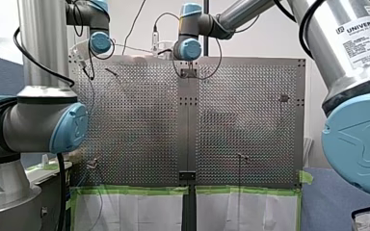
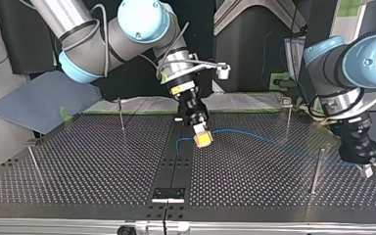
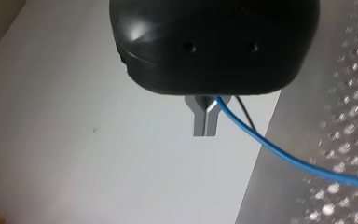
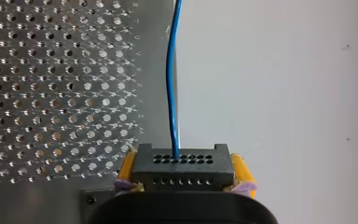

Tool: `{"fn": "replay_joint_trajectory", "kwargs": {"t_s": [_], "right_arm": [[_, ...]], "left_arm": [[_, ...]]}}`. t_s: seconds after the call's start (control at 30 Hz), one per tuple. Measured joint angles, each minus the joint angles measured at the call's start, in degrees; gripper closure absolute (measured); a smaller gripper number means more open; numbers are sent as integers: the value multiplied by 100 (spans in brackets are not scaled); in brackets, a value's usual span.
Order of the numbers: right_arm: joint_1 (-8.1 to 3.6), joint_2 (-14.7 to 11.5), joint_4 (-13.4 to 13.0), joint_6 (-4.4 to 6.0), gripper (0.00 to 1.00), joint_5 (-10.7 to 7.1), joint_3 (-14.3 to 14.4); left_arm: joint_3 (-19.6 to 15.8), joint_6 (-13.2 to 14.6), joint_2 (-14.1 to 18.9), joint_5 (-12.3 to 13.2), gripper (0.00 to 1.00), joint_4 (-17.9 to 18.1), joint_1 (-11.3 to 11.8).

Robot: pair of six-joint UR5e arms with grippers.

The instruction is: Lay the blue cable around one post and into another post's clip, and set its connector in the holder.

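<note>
Connector [image 4: 182, 165] between yellow pads [image 4: 243, 170] shows best from right wrist

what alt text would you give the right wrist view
My right claw, with yellow pads, is clamped on a black connector with rows of small holes. A blue cable leaves the connector's face and runs straight ahead of the claw, with the perforated table on one side of it and a plain pale surface on the other.

Blue cable [image 3: 279, 151] cut off at view's edge.
</note>
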Motion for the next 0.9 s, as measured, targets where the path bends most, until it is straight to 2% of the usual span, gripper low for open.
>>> {"fn": "replay_joint_trajectory", "kwargs": {"t_s": [0.13,0.3,0.4,0.53,0.73,0.9], "right_arm": [[3,128,21,-4,100,-13,-73],[3,305,93,5,100,-18,-179],[0,381,140,3,100,-17,-238],[-7,448,150,5,100,-11,-286],[-2,627,137,19,100,-12,-407],[-13,730,86,35,100,-13,-466]], "left_arm": [[161,-124,-162,139,100,18,177],[206,-267,-238,328,100,58,441],[207,-296,-266,370,100,66,516],[207,-275,-366,457,100,69,554],[178,-80,-643,567,100,70,565],[172,-162,-765,627,100,127,605]]}}
